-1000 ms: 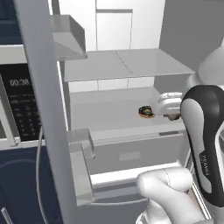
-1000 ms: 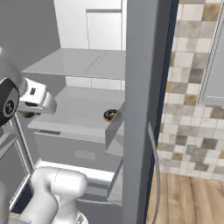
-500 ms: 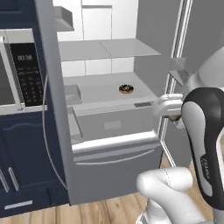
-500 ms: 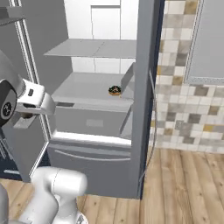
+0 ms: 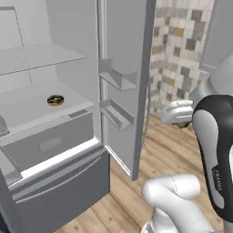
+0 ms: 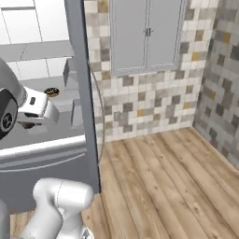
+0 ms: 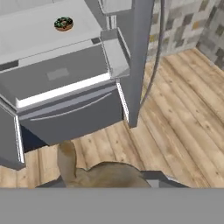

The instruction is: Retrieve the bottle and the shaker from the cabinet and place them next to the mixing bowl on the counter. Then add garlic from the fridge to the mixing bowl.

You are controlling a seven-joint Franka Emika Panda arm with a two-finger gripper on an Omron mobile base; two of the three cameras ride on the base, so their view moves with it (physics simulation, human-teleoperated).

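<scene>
Open fridge (image 5: pixel 54 136) over wood-plank floor (image 6: pixel 158 182), tiled wall (image 6: pixel 154 102) beside; end effector (image 7: pixel 105 177) clasping a pale bulb.

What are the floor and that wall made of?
The floor looks like wooden planks: light brown strips with grain lines. The wall looks like small square tiles in grey, beige and yellow, maybe ceramic or stone. It's a rendered scene, so that's only how they look.
</scene>
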